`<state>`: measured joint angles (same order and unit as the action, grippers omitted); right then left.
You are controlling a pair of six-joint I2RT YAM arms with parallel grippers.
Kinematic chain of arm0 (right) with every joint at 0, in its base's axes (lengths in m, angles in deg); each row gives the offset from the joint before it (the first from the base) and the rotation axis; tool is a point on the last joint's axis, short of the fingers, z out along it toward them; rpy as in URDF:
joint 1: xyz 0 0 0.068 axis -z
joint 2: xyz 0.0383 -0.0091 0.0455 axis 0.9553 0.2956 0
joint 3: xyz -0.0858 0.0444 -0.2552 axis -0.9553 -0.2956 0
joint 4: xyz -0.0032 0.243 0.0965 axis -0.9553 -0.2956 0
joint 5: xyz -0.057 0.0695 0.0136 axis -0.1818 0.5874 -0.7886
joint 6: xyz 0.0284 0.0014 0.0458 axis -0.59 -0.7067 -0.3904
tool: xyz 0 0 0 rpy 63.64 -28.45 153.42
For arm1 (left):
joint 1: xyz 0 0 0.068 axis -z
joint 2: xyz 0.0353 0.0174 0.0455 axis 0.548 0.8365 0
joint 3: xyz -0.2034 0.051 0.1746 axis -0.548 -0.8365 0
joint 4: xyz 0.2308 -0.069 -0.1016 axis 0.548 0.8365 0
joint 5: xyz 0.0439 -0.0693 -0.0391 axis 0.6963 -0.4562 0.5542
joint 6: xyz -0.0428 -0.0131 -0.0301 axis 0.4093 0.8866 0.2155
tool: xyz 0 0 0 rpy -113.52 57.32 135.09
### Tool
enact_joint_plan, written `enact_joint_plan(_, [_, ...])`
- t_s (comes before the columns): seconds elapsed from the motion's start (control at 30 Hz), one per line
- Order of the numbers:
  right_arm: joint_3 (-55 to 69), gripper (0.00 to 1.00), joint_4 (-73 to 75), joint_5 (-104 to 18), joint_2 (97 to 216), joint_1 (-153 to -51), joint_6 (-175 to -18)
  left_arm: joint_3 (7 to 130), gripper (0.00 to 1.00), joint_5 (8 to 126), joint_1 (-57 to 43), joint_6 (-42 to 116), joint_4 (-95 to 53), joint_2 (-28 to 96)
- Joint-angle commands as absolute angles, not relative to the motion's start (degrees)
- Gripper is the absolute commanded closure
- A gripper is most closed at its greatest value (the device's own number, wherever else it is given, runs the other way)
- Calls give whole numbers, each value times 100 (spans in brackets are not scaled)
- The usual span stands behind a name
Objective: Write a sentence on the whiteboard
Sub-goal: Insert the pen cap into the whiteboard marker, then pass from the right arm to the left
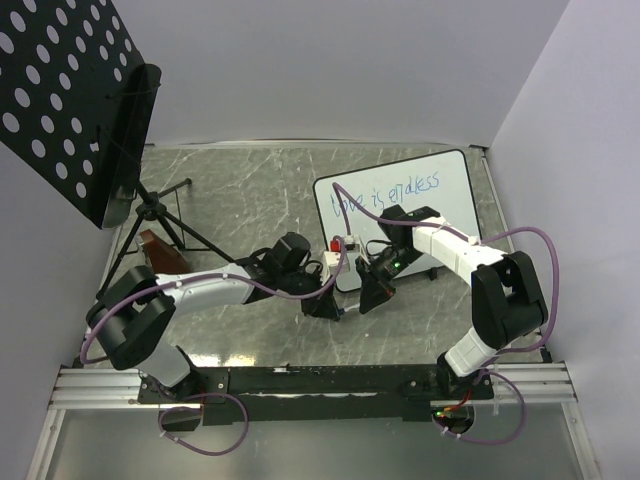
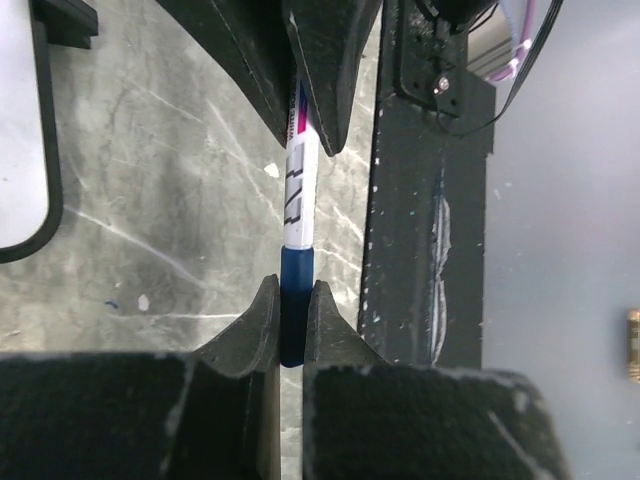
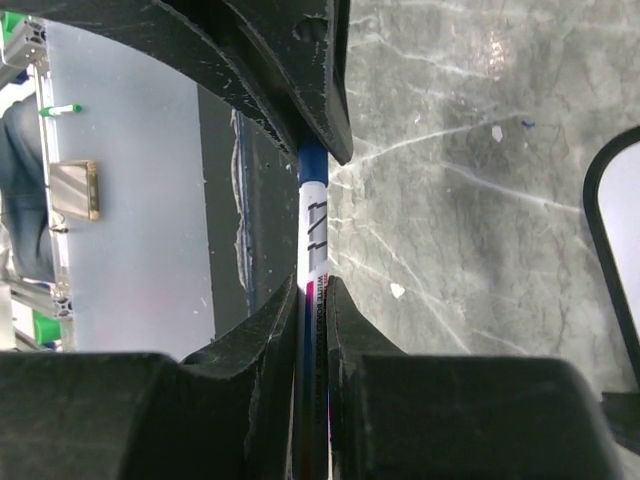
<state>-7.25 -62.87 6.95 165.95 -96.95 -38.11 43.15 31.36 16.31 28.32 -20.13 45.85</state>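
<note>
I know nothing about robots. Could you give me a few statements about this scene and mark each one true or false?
1. The whiteboard carries a blue handwritten sentence. True.
2. The marker lies loose, touched by nothing. False: both grippers clamp it, one at each end.
3. The left gripper is shut on the marker's blue cap. True.
4. The right gripper is open and empty. False: it is shut on the marker's white barrel.
5. The black perforated panel lies flat on top of the whiteboard. False: it stands apart at the left, tilted on a tripod.
</note>
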Motion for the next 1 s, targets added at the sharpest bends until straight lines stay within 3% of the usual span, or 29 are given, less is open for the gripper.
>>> enact_joint_plan(0.0, [-648, 100, -6124, 1515, 16477, -9987, -3840, 4965, 99, 3105, 1643, 3515, -4272, 4588])
enact_joint_plan(0.27, [-586, 100, -6247, 1612, 16557, -9979, -3787, 4877, 99, 3255, 1651, 3885, -5188, 4589])
enact_joint_plan(0.47, [-744, 100, -6194, 1419, 16469, -9900, -3744, 4561, 93, 3526, 1660, 2921, -3696, 4054])
enact_joint_plan(0.53, [-710, 92, -6386, 1454, 16530, -9891, -3578, 4403, 99, 3658, 1651, 2708, -3142, 3912])
enact_joint_plan(0.63, [-569, 69, -6624, 1603, 16601, -9899, -3384, 4288, 99, 3860, 1660, 2349, -2676, 3728])
enact_joint_plan(0.67, [-517, 58, -6677, 1612, 16566, -9891, -3340, 4279, 99, 3904, 1660, 2251, -2579, 3701])
enact_joint_plan(0.77, [-516, 42, -6582, 1586, 16347, -9873, -3409, 4279, 99, 3922, 1660, 2084, -2157, 3744])
enact_joint_plan(0.97, [-349, 29, -6109, 1139, 15829, -9312, -3848, 4305, 99, 4115, 1660, 1636, -1253, 3990])
